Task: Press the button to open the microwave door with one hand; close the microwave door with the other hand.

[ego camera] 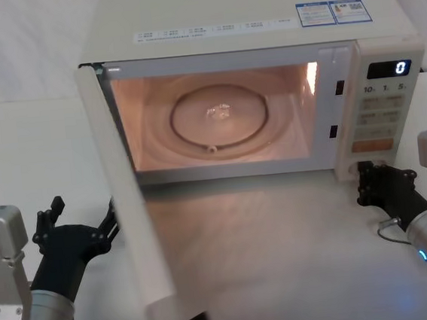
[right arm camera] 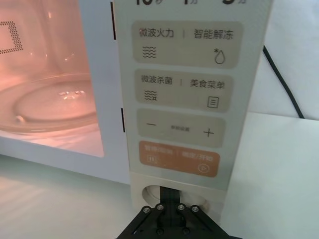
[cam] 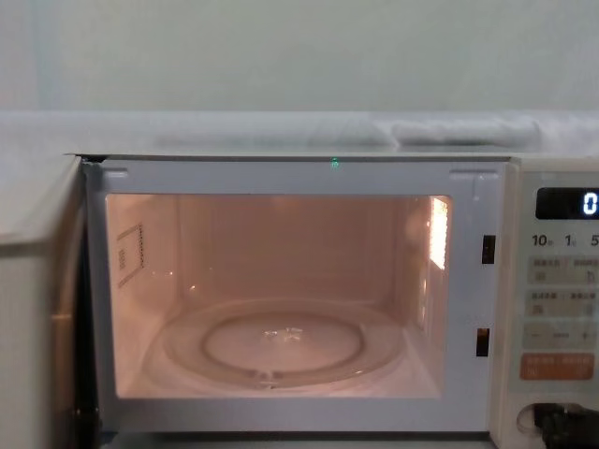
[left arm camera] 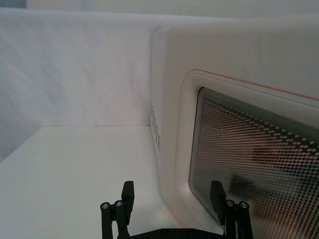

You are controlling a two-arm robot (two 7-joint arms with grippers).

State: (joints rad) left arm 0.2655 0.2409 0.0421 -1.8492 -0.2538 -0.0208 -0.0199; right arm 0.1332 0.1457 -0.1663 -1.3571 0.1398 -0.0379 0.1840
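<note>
Nearest me, left tool [ego camera: 80, 226] hovers low over the tabletop [ego camera: 283, 259], fingers spread, just left of the microwave door [ego camera: 132, 213], which stands swung wide open. Right tool [ego camera: 367, 181], fingers together, I read as pressed into the button [right arm camera: 149, 194] at the panel's near right corner. Cavity lit, turntable [cam: 281, 341] visible.

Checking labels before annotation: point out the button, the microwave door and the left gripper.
button [right arm camera: 197, 198], right wrist view, right part of its rim.
microwave door [ego camera: 134, 236], head view, inner face of the open panel.
left gripper [left arm camera: 172, 196], left wrist view, midway between its fingers.
</note>
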